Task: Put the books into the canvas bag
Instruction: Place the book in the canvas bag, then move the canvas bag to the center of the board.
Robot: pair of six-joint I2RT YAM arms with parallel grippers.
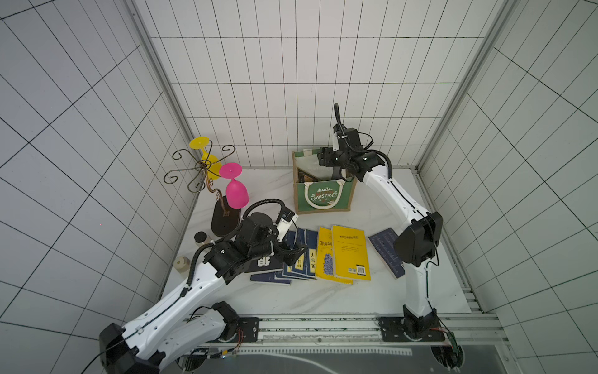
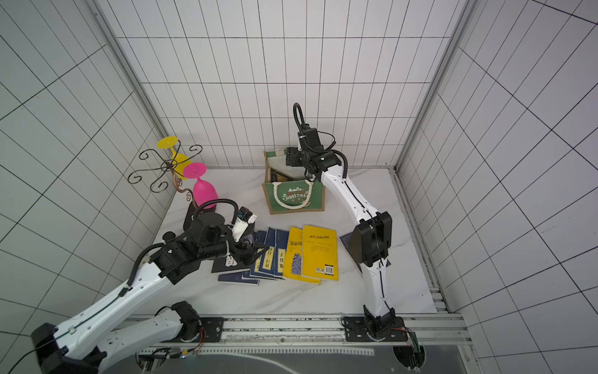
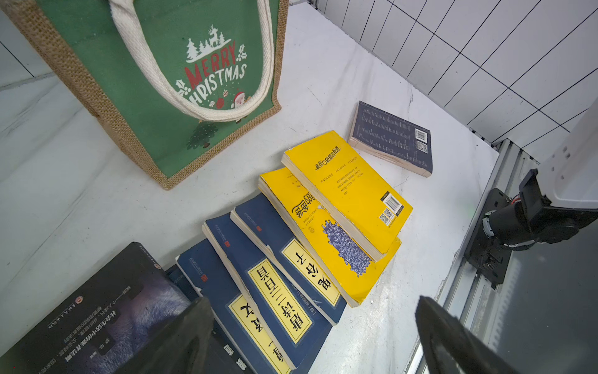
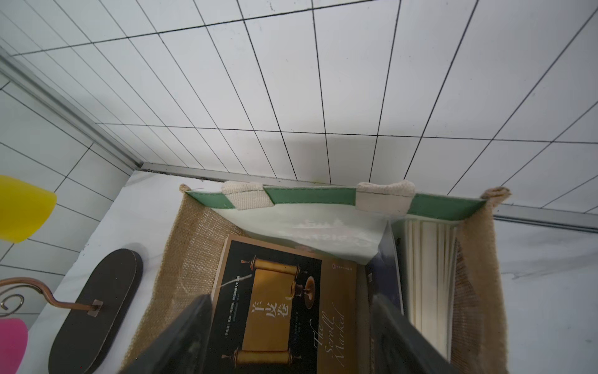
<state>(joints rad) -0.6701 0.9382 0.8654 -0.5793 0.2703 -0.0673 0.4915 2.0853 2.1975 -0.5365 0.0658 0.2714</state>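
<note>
The canvas bag (image 1: 323, 197) (image 2: 296, 197) (image 3: 155, 81) stands upright at the back of the table. My right gripper (image 1: 324, 159) (image 4: 289, 301) hangs open over the bag's mouth, its jaws on either side of a tan-and-black book (image 4: 281, 291) lying inside, with other books (image 4: 427, 259) upright beside it. Several navy books (image 1: 301, 255) (image 3: 275, 285), two yellow books (image 1: 351, 252) (image 3: 346, 191) and a black book (image 3: 97, 311) lie fanned out in front of the bag. One navy book (image 3: 391, 139) lies apart. High above the navy books, my left gripper (image 1: 297, 254) (image 3: 314, 304) is open and holds nothing.
A metal glass rack (image 1: 202, 168) on a dark oval base (image 1: 225, 220) holds a pink glass (image 1: 236, 191) and a yellow glass (image 1: 207, 158) at the back left. A small jar (image 1: 202, 238) and a pale block (image 1: 182, 264) sit by the left wall. Tiled walls enclose the table.
</note>
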